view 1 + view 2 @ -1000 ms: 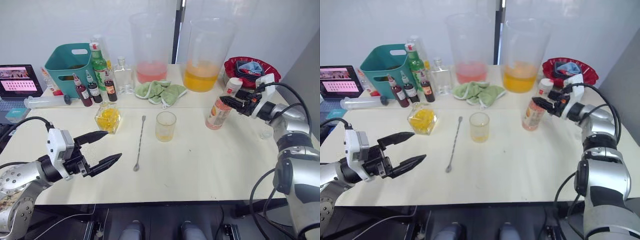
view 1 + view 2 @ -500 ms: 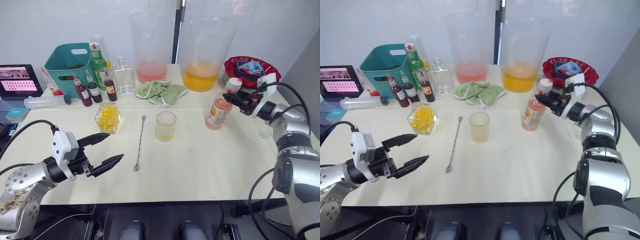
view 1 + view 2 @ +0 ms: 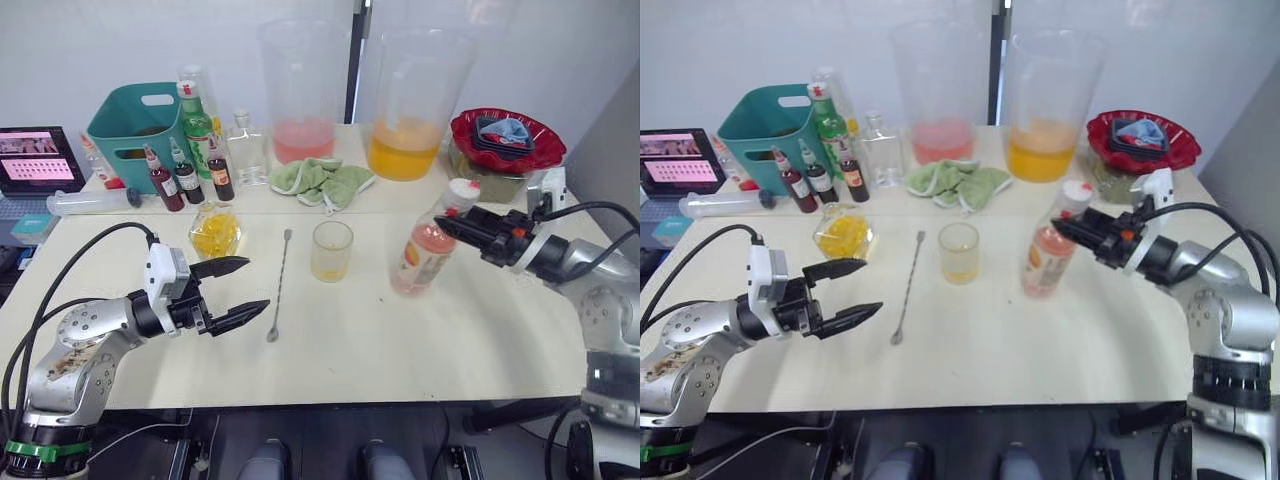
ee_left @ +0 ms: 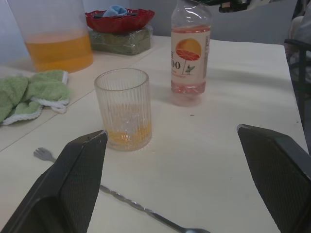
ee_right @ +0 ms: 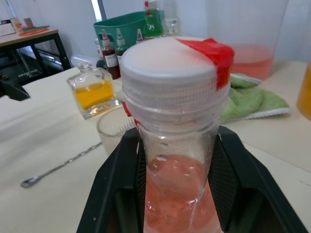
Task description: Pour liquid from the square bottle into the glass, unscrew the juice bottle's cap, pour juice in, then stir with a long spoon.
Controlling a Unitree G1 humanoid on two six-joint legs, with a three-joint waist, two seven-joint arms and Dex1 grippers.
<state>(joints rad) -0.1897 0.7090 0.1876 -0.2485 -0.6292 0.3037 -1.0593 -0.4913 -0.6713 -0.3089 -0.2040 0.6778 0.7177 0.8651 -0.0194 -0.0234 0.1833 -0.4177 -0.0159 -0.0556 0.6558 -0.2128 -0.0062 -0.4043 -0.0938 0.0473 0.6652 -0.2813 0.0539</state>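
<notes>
Cream worktop carries all items; landmark taken as the glass, upright near the centre with a shallow layer of yellow-orange liquid at its bottom. Long spoon lies flat just to the robot's left of the glass, bowl end toward the near edge. Square bottle with its yellow liquid stands further left of the glass, beyond the spoon. Juice bottle is to the right of the glass, tilted, its top leaning away from the glass, base just clear of the worktop; pink-orange juice fills the lower part. White cap with red mark is on the bottle. Right gripper has its fingers closed around the bottle's neck just under the cap. Left gripper hovers near the front-left of the glass, close beside the spoon, fingers spread apart and holding nothing. Green cloth lies behind the glass.
</notes>
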